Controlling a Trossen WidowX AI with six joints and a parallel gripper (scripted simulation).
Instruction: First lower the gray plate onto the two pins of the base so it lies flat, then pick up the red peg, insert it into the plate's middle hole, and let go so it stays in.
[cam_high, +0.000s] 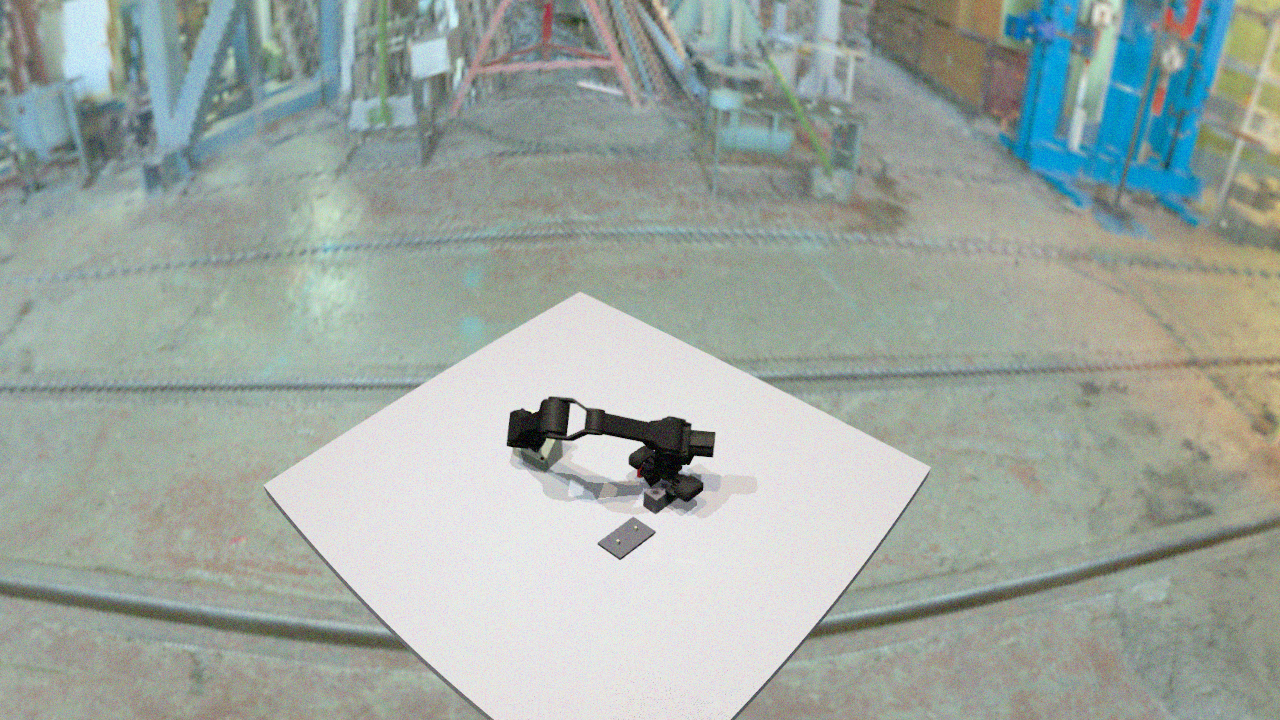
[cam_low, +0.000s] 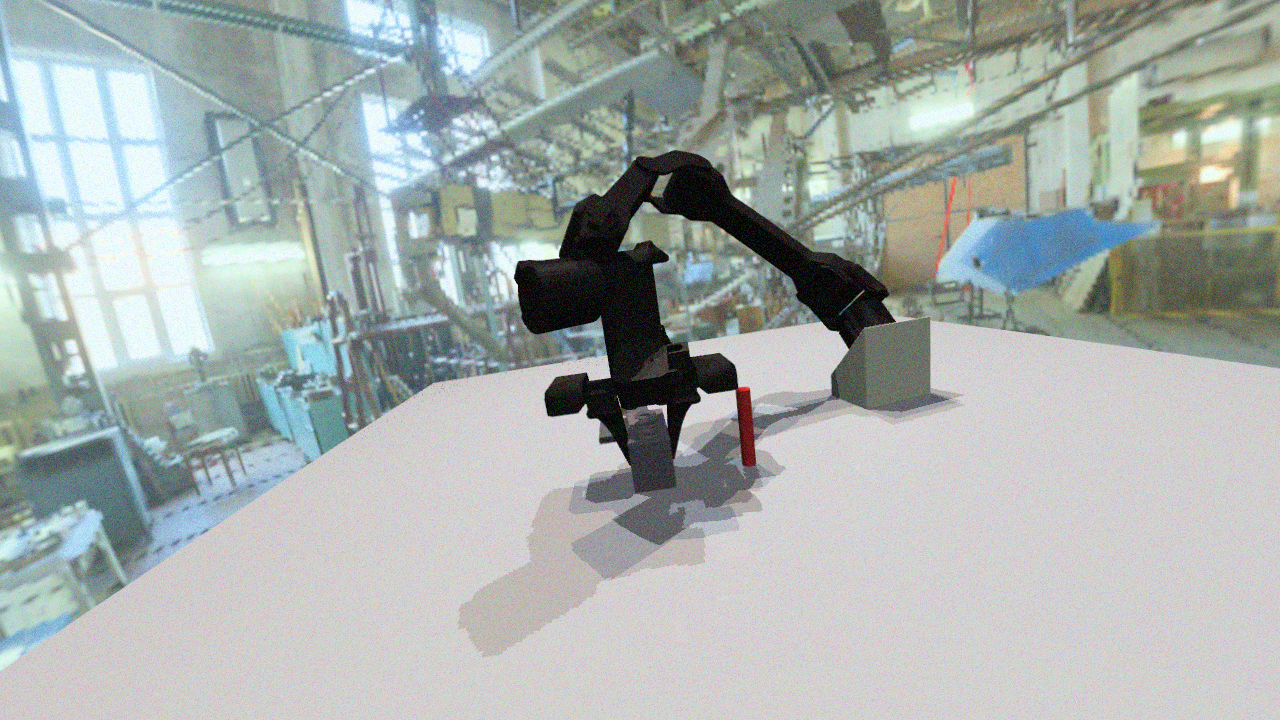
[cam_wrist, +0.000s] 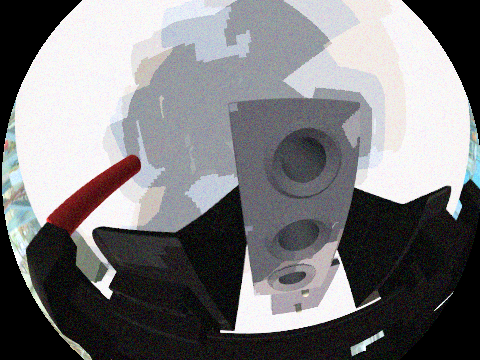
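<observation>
The gray plate (cam_high: 654, 501) (cam_low: 653, 475) (cam_wrist: 255, 120) is a thick block with three holes in a row and stands on the white table. My gripper (cam_high: 664, 480) (cam_low: 650, 458) (cam_wrist: 282, 187) is shut on it, one finger against each long side. The gray base (cam_high: 630, 539) (cam_low: 606, 431) (cam_wrist: 280, 304) lies flat beside the plate, with two small bare pins; the plate and fingers hide much of it in the exterior view. The red peg (cam_high: 639, 471) (cam_low: 745, 428) (cam_wrist: 100, 192) stands upright on the table beside the gripper, partly hidden by it in the top view.
The white table (cam_high: 554, 617) (cam_low: 895, 573) carries everything. The arm's gray-green mount (cam_high: 543, 454) (cam_low: 895, 367) stands behind the peg. The arm's shadow lies around the plate and peg.
</observation>
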